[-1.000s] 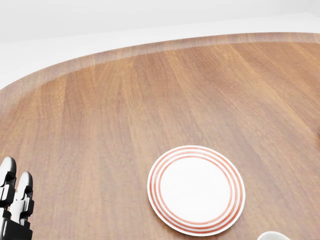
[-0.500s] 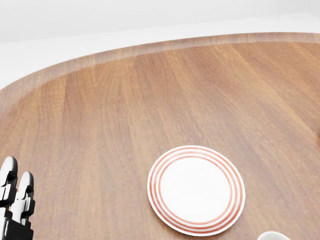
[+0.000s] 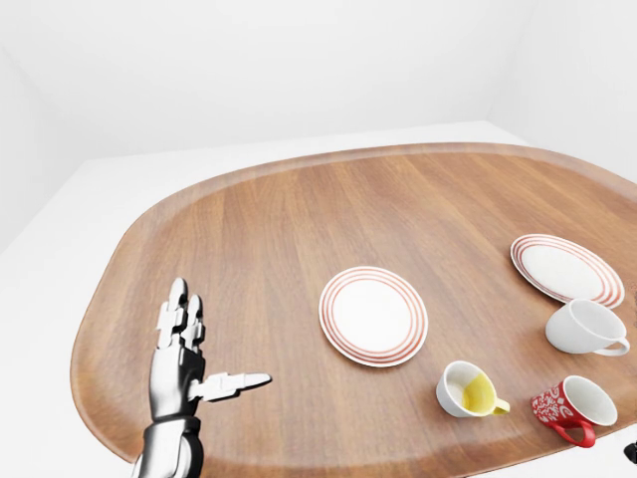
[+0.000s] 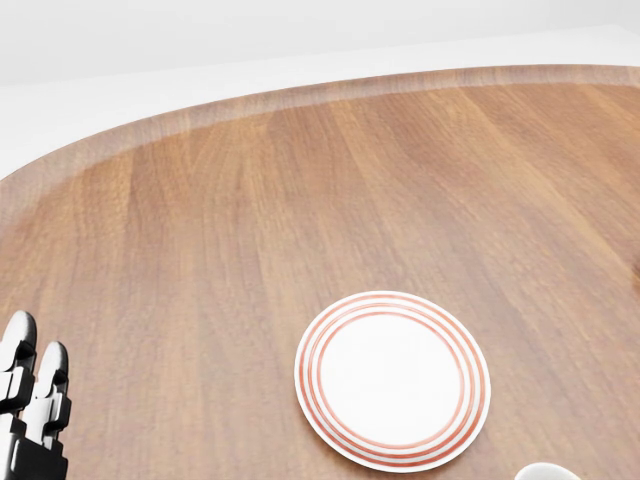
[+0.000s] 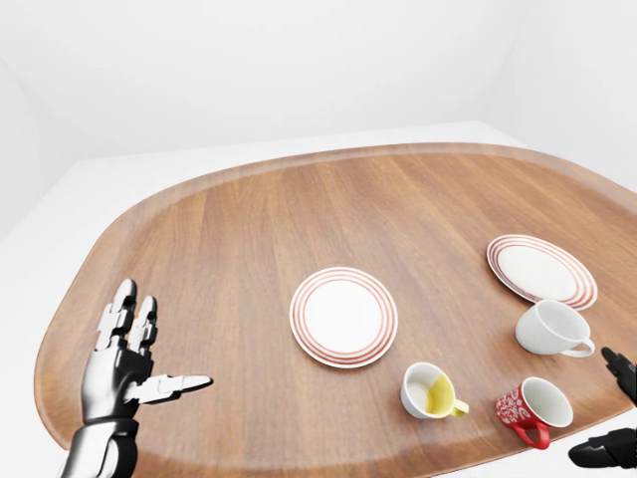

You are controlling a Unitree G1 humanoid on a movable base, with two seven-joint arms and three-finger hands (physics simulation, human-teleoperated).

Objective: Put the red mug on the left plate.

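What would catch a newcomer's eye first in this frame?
Probably the left hand, raised open over the lower left of the wooden table in the left-eye view. Next, the cluster at lower right: the red mug standing upright, a yellow-lined cup and a white cup. The left plate sits bare mid-table.

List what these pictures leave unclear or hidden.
- Right robot hand: right-eye view, cut by the right edge; open or shut unclear.
- Red mug: absent from the head view, which is framed too high.
- Yellow-lined cup: head view, only its rim above the bottom edge.
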